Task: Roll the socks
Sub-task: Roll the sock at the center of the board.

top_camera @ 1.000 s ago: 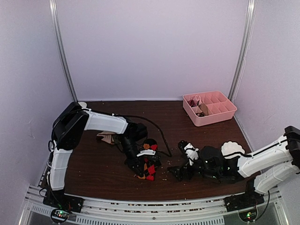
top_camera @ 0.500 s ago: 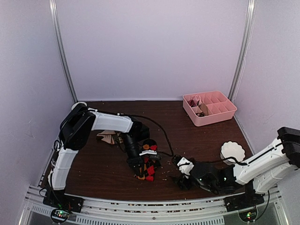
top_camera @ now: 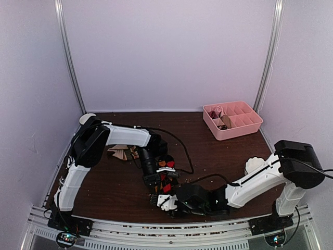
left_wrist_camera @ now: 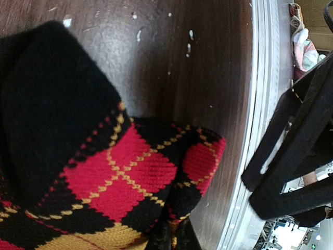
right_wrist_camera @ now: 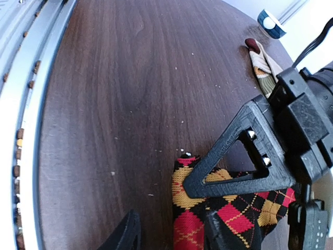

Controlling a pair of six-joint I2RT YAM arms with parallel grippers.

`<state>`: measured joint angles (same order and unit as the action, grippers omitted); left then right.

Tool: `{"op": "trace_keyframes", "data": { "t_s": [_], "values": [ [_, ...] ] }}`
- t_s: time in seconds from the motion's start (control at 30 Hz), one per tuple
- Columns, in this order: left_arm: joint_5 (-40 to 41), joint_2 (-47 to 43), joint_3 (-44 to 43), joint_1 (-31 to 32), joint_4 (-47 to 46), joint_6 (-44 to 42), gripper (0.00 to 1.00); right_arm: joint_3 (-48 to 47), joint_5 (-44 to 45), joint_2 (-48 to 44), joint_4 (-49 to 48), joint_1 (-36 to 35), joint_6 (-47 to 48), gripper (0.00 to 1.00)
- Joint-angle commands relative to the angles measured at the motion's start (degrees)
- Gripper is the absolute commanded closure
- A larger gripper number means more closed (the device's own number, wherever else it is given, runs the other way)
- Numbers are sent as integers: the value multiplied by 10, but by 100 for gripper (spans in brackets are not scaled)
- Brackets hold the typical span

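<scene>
The black sock with red and orange argyle diamonds (top_camera: pixel 164 183) lies bunched at the table's front centre. My left gripper (top_camera: pixel 154 182) comes down on it from behind and is shut on its fabric (left_wrist_camera: pixel 130 172). My right gripper (top_camera: pixel 165 201) lies low along the front edge, at the sock's near end. In the right wrist view its jaws (right_wrist_camera: pixel 171 225) stand apart astride the sock's edge (right_wrist_camera: pixel 190 224): one finger lies on the fabric, the other is clear of it on bare wood. The beige-tan striped sock (top_camera: pixel 122 152) lies crumpled behind the left arm.
A pink divided tray (top_camera: pixel 244 126) sits at the back right, with a white bowl (top_camera: pixel 255 165) in front of it by the right arm. A small round white object (top_camera: pixel 86 119) rests at the back left corner. The metal rail (top_camera: pixel 156 229) runs along the front edge, close under the right gripper.
My right arm has swung from the right side across the front to the argyle sock's near end, and its jaws have narrowed. The left gripper has kept its hold, shifting slightly.
</scene>
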<state>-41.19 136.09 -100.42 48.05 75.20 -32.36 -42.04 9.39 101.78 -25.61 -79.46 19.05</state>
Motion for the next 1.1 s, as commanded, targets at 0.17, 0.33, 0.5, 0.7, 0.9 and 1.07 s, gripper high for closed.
{"op": "trace_keyframes", "data": {
  "t_s": [0.17, 0.33, 0.5, 0.7, 0.9, 1.07],
  "values": [
    [129, 59, 13, 1, -43, -3, 100, -33, -47, 47, 49, 44, 52, 65],
    [125, 59, 12, 1, -41, -8, 100, -36, -45, 62, 48, 52, 51, 69],
    [128, 59, 8, 1, -40, -11, 100, -39, -48, 76, 50, 54, 48, 80],
    [150, 24, 26, -4, -79, 0, 81, -26, -75, 72, 69, 62, 18, 100],
    [150, -102, 118, -23, -185, 13, 67, -7, -155, 65, 93, 110, -71, 100],
    [144, -207, 208, -29, -274, 6, 65, -7, -251, 63, 118, 157, -139, 100]
  ]
}}
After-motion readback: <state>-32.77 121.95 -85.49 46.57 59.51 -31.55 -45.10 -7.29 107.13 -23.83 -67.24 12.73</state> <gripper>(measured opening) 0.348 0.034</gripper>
